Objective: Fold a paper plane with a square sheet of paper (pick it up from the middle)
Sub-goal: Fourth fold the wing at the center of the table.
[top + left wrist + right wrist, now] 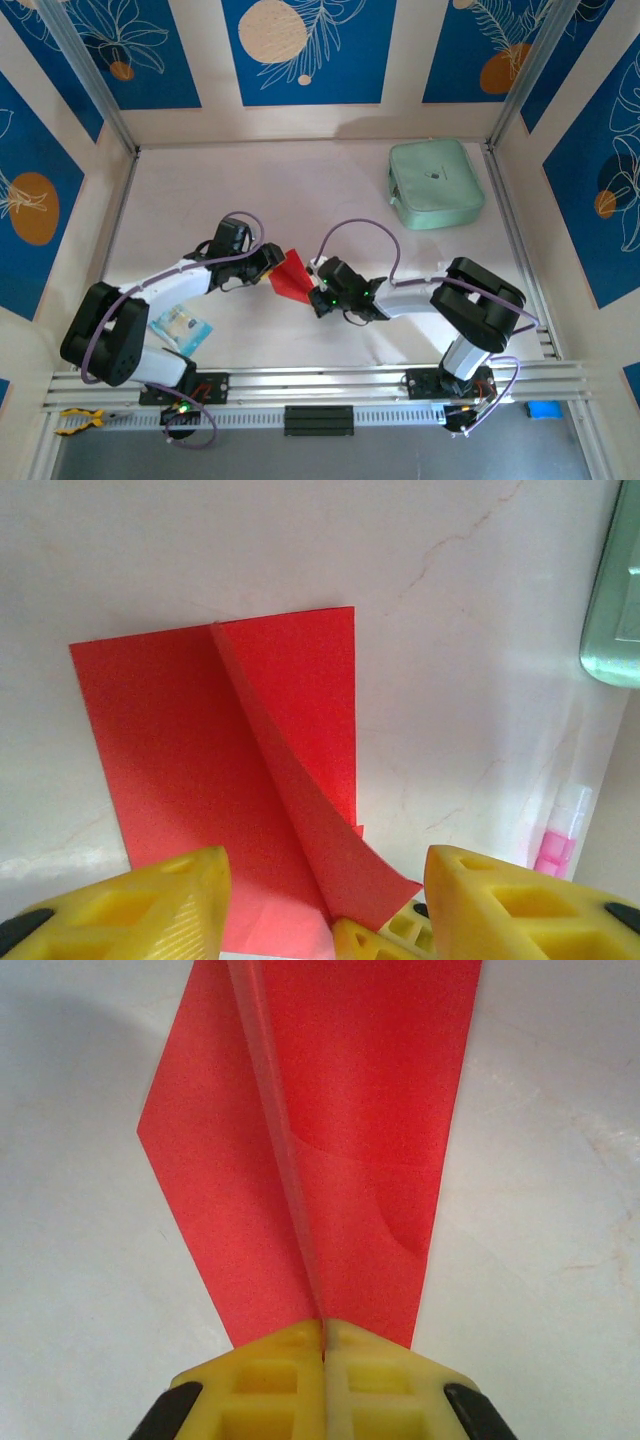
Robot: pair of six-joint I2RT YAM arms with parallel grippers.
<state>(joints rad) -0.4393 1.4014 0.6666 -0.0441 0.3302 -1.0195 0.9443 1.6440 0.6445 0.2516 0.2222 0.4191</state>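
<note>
The red sheet of paper lies folded on the white table between the two grippers. In the left wrist view the paper lies flat with one flap standing up along a diagonal crease. My left gripper is open, its yellow fingers wide apart on either side of the paper's near edge, holding nothing. My right gripper is shut on the raised ridge of the paper; its yellow fingertips pinch the flap's lower corner. From above, the left gripper and right gripper face each other across the paper.
A mint-green pouch lies at the back right of the table, its edge in the left wrist view. A small blue-and-white packet lies beside the left arm. Blue-and-cream side walls and metal rails enclose the table.
</note>
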